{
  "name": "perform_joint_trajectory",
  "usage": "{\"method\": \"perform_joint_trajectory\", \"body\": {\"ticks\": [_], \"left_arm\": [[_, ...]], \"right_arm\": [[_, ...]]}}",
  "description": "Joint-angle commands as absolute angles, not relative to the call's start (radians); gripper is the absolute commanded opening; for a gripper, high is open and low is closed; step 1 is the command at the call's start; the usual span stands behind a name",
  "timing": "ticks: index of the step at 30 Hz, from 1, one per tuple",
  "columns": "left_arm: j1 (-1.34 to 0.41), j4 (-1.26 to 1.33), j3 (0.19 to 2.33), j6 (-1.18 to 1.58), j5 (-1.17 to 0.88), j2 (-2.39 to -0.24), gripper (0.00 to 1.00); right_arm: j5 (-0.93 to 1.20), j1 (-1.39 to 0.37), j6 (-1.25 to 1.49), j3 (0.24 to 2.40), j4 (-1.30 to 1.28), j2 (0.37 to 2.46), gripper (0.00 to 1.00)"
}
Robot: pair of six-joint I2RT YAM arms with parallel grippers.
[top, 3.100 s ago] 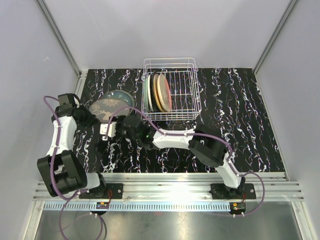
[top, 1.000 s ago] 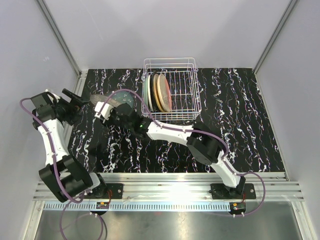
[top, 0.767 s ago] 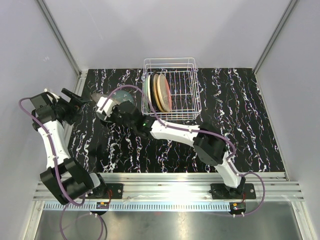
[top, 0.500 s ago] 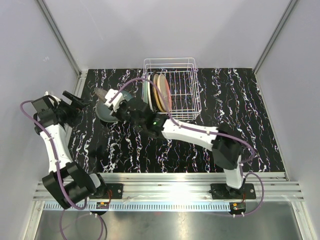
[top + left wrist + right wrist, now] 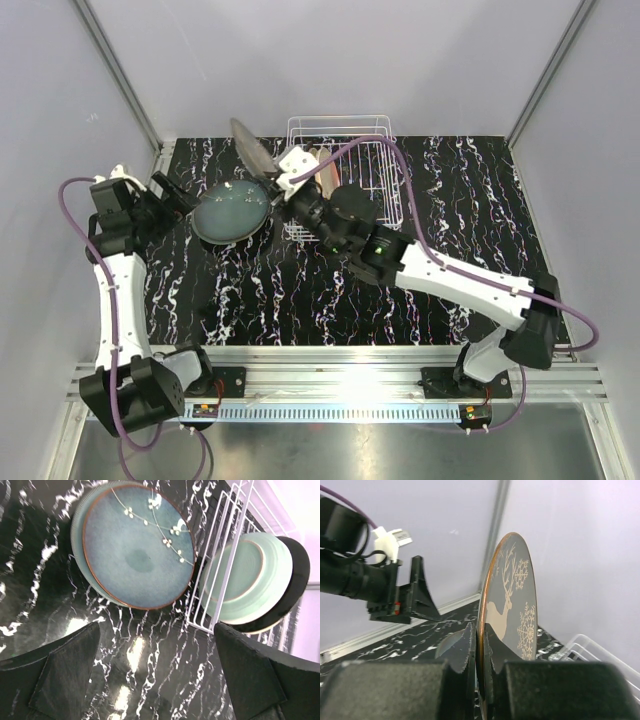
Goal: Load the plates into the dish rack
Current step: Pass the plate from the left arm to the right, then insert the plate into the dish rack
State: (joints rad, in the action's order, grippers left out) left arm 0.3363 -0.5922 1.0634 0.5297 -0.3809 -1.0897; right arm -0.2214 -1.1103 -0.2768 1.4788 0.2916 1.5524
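Plate [image 5: 252,148] with a deer motif stood on edge, pinched in the right tool [image 5: 276,172], raised near the rack's [image 5: 372,118] left side; the arm hid much of the rack's inside. Left tool [image 5: 172,196] hung wide near a blue plate [image 5: 232,210] flat on the bench [image 5: 450,200], only the rim of a lower plate [image 5: 76,535] showing beneath. A green plate [image 5: 250,575] and a dark plate [image 5: 298,572] stood in the rack, partly cut off.

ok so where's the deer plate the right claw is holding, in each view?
Top external: deer plate, tilted on edge by the dish rack's far-left corner, in the right claw.
Left wrist: not in it.
Right wrist: centre, edge-on between the claw's fingers.
Shared landmark: dish rack.
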Motion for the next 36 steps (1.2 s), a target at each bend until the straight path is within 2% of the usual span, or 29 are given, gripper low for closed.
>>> {"method": "perform_joint_trajectory", "body": {"ticks": [1,5,10,19,28,36], "left_arm": [[0.281,-0.572,1.14,0.496,-0.259,-1.069,0.99],[0.189,-0.572,1.199,0.453,-0.132,-1.078,0.99],[0.095,-0.598,1.307,0.397,-0.071,-1.175,0.99],[0.087,-0.509,1.229,0.399,-0.15,-1.299,0.99],[0.162,-0.463,1.189,0.436,-0.299,-1.299,0.99],[0.175,-0.466,1.183,0.439,-0.319,-1.307,0.99]], "right_arm": [[-0.369,-1.083,-0.348,1.451,0.48,1.439,0.0],[-0.451,-1.025,-0.325,1.385,0.492,1.385,0.0],[-0.451,-0.861,-0.169,1.299,0.472,1.333,0.0],[-0.46,-0.773,-0.107,1.272,0.483,1.396,0.0],[-0.479,-0.741,-0.043,1.29,0.555,1.525,0.0],[-0.457,-0.735,0.048,1.269,0.678,1.598,0.0]]}}
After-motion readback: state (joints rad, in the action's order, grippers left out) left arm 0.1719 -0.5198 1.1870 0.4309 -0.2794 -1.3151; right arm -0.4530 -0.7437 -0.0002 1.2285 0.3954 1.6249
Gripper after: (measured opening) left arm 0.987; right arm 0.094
